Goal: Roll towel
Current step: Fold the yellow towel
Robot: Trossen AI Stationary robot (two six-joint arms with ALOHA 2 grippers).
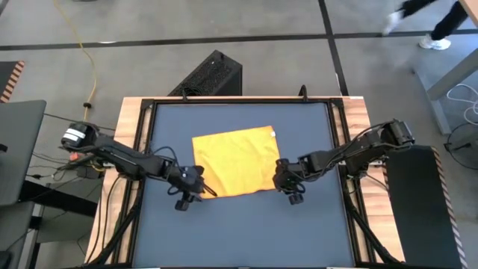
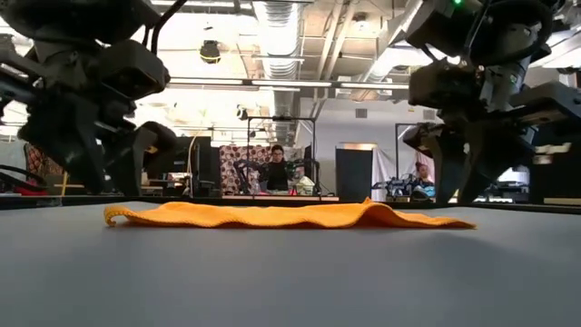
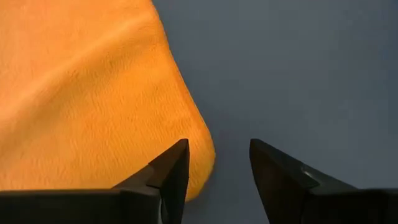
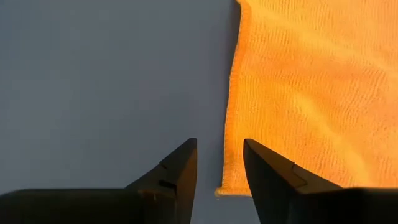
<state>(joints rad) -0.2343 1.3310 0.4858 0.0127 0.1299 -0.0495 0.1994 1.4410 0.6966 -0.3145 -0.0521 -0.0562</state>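
From above, I saw the towel lying flat in the middle of the dark table. My left gripper was at its near left corner and my right gripper at its near right corner. Down low, the towel lay a bit bumpy. Both wrist views showed the fingers a little apart, holding nothing, right over the towel's edge.

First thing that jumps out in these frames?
The bright yellow-orange towel lying spread nearly flat mid-table on the dark mat. The left gripper sits at its near left corner and the right gripper at its near right corner, both with jaws open, neither holding the cloth.
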